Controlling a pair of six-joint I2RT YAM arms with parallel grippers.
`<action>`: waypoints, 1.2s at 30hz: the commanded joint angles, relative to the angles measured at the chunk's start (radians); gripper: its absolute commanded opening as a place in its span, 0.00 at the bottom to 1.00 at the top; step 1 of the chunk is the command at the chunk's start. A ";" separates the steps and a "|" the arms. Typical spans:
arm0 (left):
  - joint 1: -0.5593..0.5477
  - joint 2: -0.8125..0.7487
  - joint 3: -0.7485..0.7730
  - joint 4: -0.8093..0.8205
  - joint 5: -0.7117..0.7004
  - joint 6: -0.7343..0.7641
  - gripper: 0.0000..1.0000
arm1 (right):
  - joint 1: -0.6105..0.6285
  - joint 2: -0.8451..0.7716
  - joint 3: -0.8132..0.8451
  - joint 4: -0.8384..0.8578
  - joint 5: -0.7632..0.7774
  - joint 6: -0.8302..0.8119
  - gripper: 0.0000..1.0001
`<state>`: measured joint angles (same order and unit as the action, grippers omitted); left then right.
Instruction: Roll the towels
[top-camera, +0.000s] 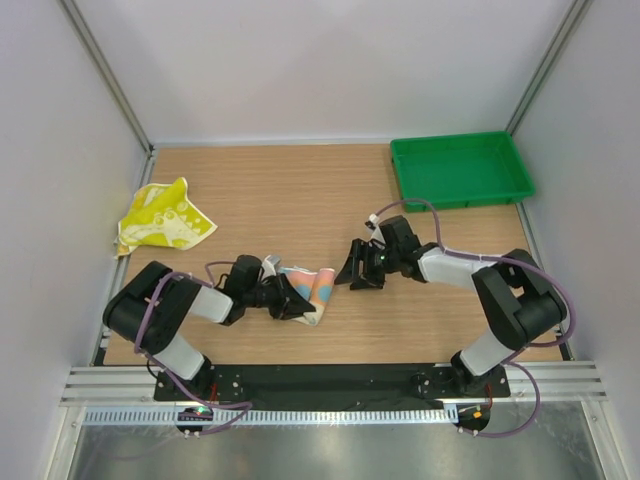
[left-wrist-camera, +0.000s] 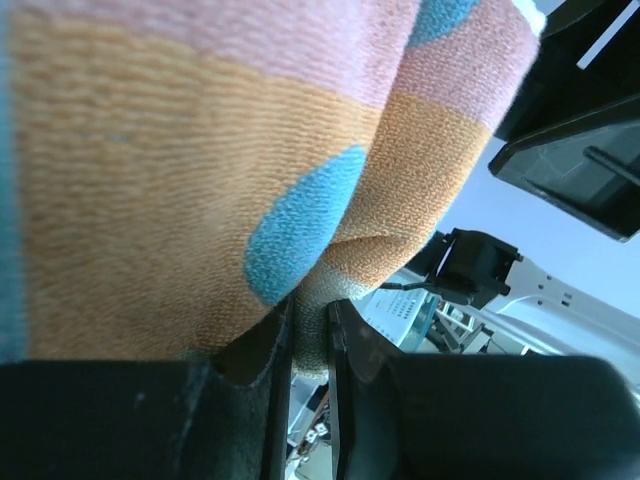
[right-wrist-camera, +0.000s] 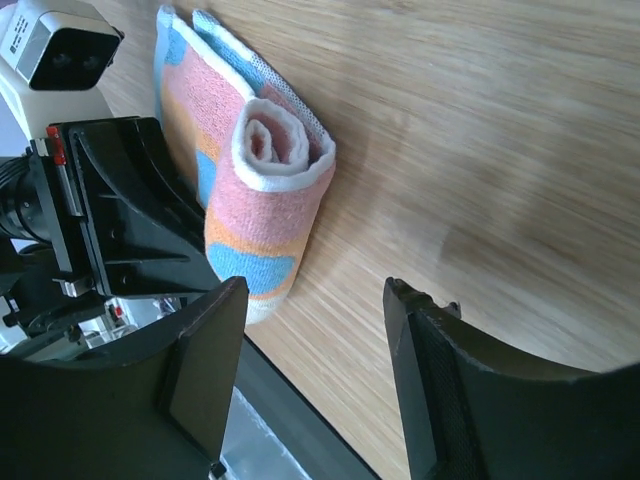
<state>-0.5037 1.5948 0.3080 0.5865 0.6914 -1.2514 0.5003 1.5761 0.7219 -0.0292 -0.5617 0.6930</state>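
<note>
Firstly, yellow towel (top-camera: 163, 217) lies crumpled and unrolled at the left edge of the table (top-camera: 300, 190). Left gripper (top-camera: 292, 302) is clamped on a fold of the orange-pink and blue towel (right-wrist-camera: 262, 190), partly rolled, front centre. Right gripper (top-camera: 361, 270) has jaws apart just right of that roll, holding nothing; green tray (top-camera: 460, 170) sits far right.

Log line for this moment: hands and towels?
left hand: shut on partly rolled blue-orange towel | right hand: open, beside roll | yellow towel: unrolled, far left | status: one of two partly rolled
</note>
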 joint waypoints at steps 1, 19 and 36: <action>0.046 0.022 -0.018 -0.238 -0.125 0.039 0.00 | 0.035 0.041 -0.021 0.169 0.023 0.060 0.63; 0.126 0.171 -0.038 -0.214 -0.052 0.087 0.00 | 0.135 0.216 0.028 0.371 0.052 0.106 0.57; 0.162 0.152 -0.024 -0.228 -0.012 0.089 0.00 | 0.153 0.212 -0.081 0.646 0.023 0.181 0.66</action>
<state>-0.3634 1.7000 0.3202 0.5980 0.8585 -1.1931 0.6453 1.7847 0.6453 0.5682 -0.5621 0.8719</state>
